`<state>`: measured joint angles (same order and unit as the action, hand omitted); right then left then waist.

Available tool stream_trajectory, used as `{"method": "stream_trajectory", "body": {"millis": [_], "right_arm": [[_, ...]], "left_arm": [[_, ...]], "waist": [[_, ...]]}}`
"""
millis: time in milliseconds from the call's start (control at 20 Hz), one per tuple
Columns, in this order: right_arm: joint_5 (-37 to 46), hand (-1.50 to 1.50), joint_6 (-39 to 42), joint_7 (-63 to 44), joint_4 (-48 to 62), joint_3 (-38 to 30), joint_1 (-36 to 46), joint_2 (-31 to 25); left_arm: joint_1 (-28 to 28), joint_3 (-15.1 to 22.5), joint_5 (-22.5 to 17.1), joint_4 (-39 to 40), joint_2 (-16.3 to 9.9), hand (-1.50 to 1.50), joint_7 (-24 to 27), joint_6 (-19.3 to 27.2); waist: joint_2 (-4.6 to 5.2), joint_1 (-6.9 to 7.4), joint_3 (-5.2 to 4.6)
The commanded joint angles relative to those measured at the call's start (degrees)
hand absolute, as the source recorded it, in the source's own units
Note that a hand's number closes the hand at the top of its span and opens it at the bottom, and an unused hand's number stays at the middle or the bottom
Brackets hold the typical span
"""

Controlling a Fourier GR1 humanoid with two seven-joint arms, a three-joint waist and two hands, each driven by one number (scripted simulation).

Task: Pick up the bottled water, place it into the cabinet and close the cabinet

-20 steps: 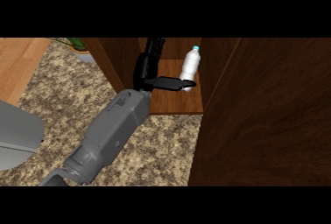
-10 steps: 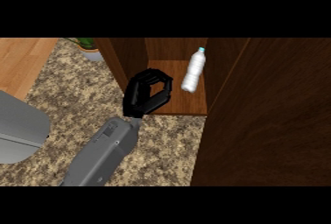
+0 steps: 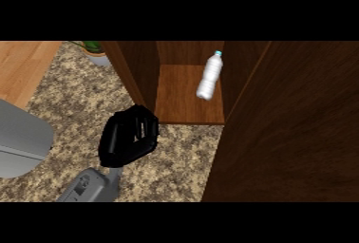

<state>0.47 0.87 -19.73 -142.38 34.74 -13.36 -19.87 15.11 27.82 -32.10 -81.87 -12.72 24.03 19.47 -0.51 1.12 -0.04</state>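
A: Where is the clear plastic water bottle with the pale blue cap point(image 3: 209, 77) sitting?

B: It is standing inside the open dark-brown wooden cabinet point(image 3: 189, 102), on its lighter wooden shelf, at the right side, leaning close beside the inner right wall, cap pointing toward the back.

A: And is anything holding it?

B: Nothing is touching it. One black hand point(image 3: 128, 136) is showing, hanging over the speckled beige stone worktop point(image 3: 70, 104), just in front of the shelf's front left corner and well apart from the bottle. Its fingers are curling loosely inward, gripping nothing. Which arm it belongs to is hard to tell from the view; its grey forearm point(image 3: 91, 186) is entering from the lower edge, left of centre.

A: What is surrounding it?

B: The cabinet's broad dark door panel point(image 3: 294, 137) is filling the right side. A grey rounded object point(image 3: 21, 140) is lying at the left edge, and a pale wooden surface point(image 3: 21, 66) is showing at upper left.
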Motion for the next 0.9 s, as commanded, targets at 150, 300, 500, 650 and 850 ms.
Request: {"method": "stream_trajectory", "body": {"millis": [150, 300, 500, 650, 850], "right_arm": [[3.7, 1.5, -2.0, -11.6, -3.7, 8.7, 8.6, 6.4], [6.2, 1.5, -3.6, -10.6, 1.7, 14.0, 9.3, 9.7], [6.8, 1.5, -3.8, -14.7, 4.1, 16.7, 15.6, 14.9], [9.6, 1.5, -6.3, -18.0, 8.2, 19.7, 22.1, 19.5], [15.3, 1.5, -11.4, -14.4, 14.5, 21.7, 31.0, 19.5]], "left_arm": [[-13.5, -1.6, -0.5, -13.0, -6.7, 1.5, -0.2, -2.9], [-18.2, -5.1, -2.3, -14.9, -10.3, 1.5, 2.6, -6.7], [-22.1, -7.0, -3.2, -20.0, -12.4, 1.5, 1.5, -7.2], [-24.7, -6.3, -1.7, -19.5, -10.4, 1.5, 4.1, -6.9], [-24.9, -10.6, -5.1, -19.8, -13.5, 1.5, 2.5, -9.8]], "waist": [[0.29, -0.32, -0.05], [0.23, -0.19, -0.06], [0.24, -0.03, -0.05], [0.31, -0.23, -0.07], [0.25, 0.15, -0.12]]}}
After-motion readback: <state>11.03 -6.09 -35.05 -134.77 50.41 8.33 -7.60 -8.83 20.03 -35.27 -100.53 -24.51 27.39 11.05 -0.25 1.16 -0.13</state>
